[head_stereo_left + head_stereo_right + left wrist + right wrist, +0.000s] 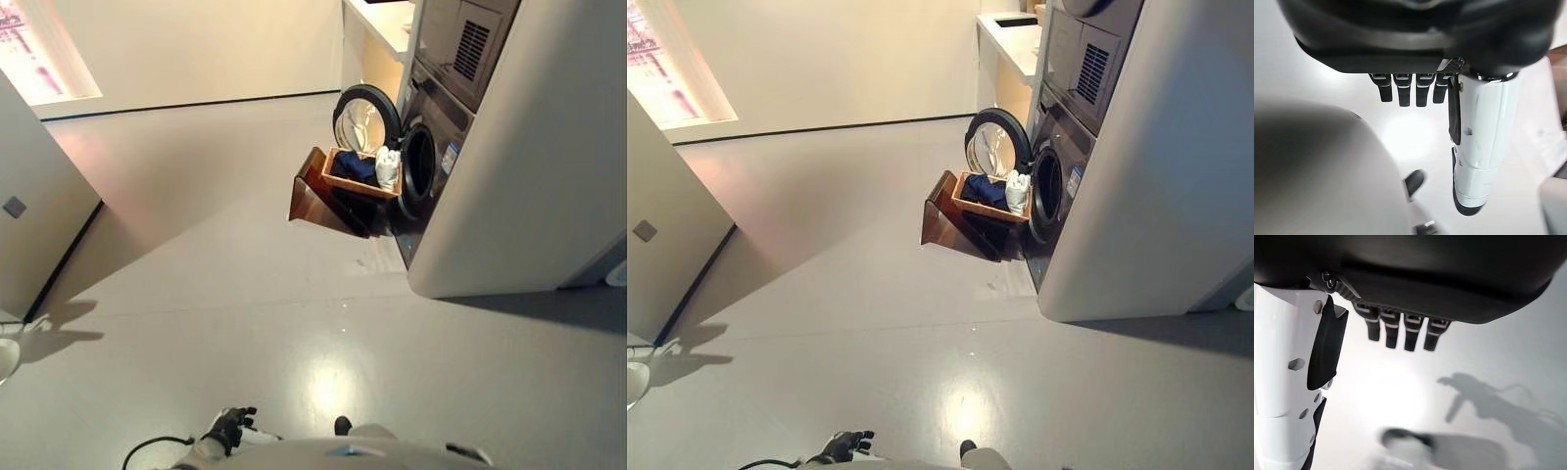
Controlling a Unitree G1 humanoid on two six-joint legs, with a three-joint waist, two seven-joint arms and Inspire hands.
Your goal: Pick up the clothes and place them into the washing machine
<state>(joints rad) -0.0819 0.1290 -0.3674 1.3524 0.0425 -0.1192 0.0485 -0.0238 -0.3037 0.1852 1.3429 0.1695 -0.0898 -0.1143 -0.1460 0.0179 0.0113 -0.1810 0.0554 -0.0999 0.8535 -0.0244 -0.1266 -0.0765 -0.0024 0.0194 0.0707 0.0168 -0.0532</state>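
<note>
Saw dark-blue [353,166] and white clothes [388,168] piled in wooden basket [338,184] upper right, beside open washing machine [431,147]; judged soft, light, best bunched mid-pile; left hand [1415,88] and right hand [1400,330] relaxed, empty.

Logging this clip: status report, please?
Both hands empty: left hand open, right hand open. Clothes in basket beside washing machine, door open. Floor between bare.

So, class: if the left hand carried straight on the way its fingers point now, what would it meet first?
Probably only the bare grey floor: the left hand points its straight, empty fingers down at it, with no object visible between; depth is unclear.
</note>
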